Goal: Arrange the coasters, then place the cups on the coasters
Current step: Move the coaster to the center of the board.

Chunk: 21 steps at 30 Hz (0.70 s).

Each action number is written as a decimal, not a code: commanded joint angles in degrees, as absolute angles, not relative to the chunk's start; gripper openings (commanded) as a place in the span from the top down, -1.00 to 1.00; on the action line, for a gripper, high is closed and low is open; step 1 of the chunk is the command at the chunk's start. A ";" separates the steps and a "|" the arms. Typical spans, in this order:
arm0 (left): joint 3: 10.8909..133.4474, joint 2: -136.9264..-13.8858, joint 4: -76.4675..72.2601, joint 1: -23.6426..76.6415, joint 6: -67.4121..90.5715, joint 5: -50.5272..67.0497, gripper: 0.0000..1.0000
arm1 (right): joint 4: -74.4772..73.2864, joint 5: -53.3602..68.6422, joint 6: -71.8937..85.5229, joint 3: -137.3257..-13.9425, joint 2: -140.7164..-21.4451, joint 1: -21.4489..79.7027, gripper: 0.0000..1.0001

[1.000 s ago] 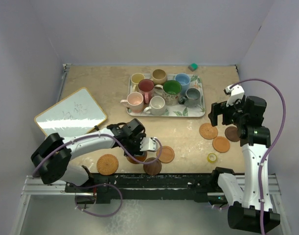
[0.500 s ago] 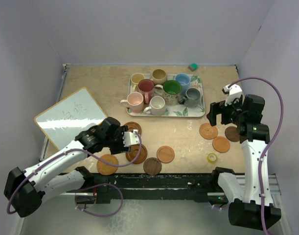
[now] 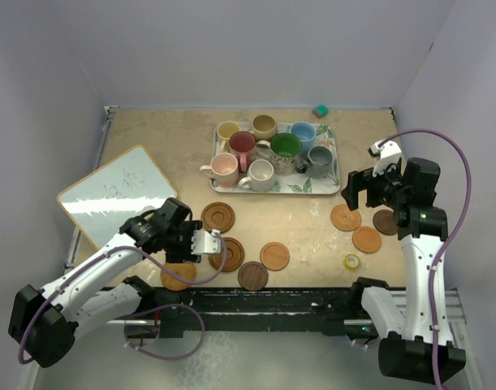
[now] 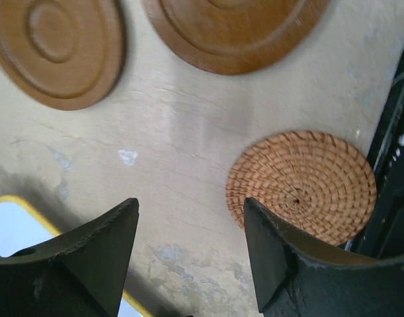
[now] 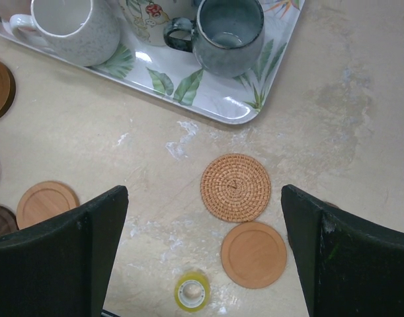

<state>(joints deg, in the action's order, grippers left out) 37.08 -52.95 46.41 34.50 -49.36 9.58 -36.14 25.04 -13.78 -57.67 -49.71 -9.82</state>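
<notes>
Eight cups stand on the leaf-print tray (image 3: 337, 184), among them pink (image 3: 223, 167), white (image 3: 260, 173), green (image 3: 286, 146) and grey (image 3: 320, 157). Two ringed wooden coasters (image 3: 218, 216) (image 3: 229, 253), a light one (image 3: 274, 256) and a dark one (image 3: 252, 276) lie at front centre. My left gripper (image 3: 205, 244) hangs open and empty over bare table (image 4: 192, 224), with a woven coaster (image 4: 302, 185) just beside it. My right gripper (image 3: 369, 188) is open and empty, high above a woven coaster (image 5: 235, 187) and a light coaster (image 5: 254, 254). A dark coaster (image 3: 386, 222) is partly hidden behind it.
A whiteboard (image 3: 118, 193) with a yellow rim lies at the left, close to my left arm. A small yellow tape roll (image 3: 351, 262) sits at front right. A green block (image 3: 320, 110) rests by the back wall. Walls close in on three sides.
My left arm has swung back to the left, off the ringed coasters, which now lie uncovered. Its gripper has moved towards the woven coaster. The right arm has barely moved.
</notes>
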 commanded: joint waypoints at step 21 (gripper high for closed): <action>31.20 -63.57 48.64 33.96 -70.79 9.48 -0.24 | -35.65 27.22 -14.73 -58.43 -48.19 -10.02 -1.00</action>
